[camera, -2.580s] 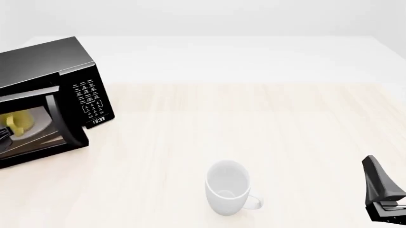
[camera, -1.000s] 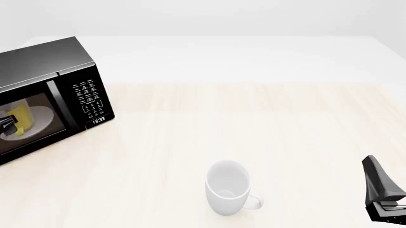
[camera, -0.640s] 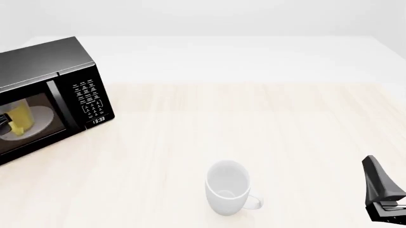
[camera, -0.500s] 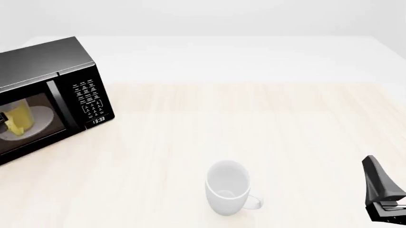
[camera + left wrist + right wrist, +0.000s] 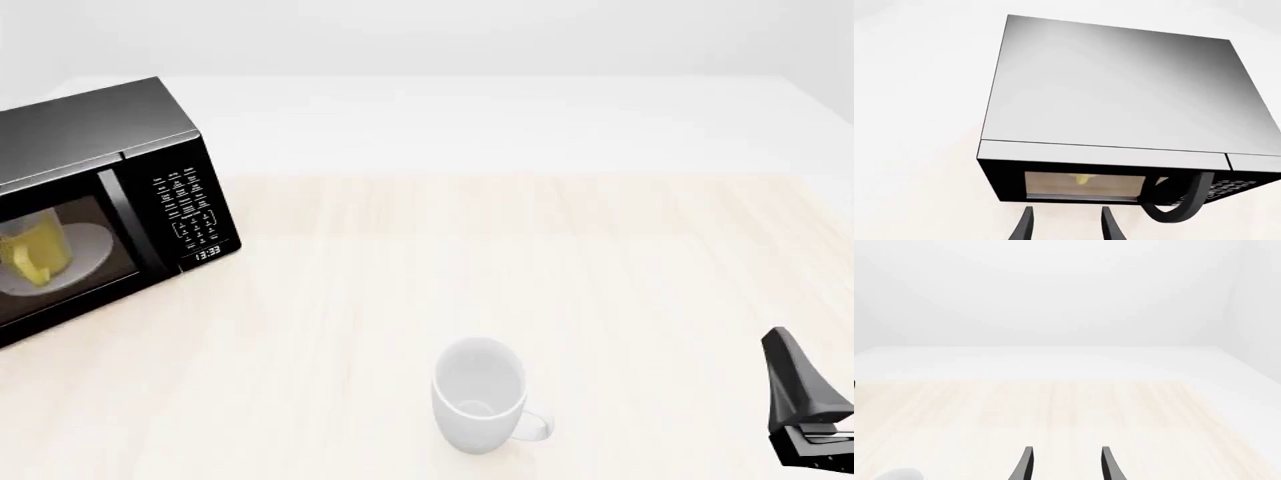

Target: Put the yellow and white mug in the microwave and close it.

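Observation:
The black microwave (image 5: 127,200) stands at the table's far left with its door shut. Through the door glass the yellow and white mug (image 5: 30,255) shows on the white turntable plate (image 5: 83,250). In the left wrist view the microwave (image 5: 1121,95) is seen from above and in front, with a bit of the yellow mug (image 5: 1083,179) behind the window and the curved door handle (image 5: 1181,200) to one side. My left gripper (image 5: 1066,225) is open and empty, just in front of the door. My right gripper (image 5: 1065,465) is open and empty, its arm (image 5: 805,410) at the front right edge.
A larger all-white mug (image 5: 481,395) stands upright near the front middle of the table, handle toward the right; its rim edge (image 5: 901,474) shows in the right wrist view. The microwave's control panel and clock (image 5: 194,215) face the table's centre.
The microwave door swung from partly open to shut. The left gripper, earlier dark at the far left edge in front of the door, has drawn back out of the front view.

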Controlling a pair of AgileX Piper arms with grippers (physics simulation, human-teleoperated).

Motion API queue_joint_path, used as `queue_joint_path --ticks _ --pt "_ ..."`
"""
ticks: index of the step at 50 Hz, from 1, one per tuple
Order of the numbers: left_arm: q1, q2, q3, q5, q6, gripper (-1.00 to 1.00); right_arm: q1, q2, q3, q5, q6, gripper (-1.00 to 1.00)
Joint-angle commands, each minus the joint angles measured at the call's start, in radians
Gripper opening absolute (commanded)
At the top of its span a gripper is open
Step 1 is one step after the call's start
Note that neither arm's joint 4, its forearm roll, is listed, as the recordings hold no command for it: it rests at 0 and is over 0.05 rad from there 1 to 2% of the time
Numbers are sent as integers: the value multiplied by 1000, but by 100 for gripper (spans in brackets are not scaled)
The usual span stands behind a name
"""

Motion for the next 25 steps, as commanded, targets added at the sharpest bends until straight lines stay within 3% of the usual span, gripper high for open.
queue_joint_path --ticks 1,25 --pt "3 -73 2 43 0 100 0 0 0 0 0 100" --pt "0 -230 -7 146 -4 100 0 0 0 0 0 100"
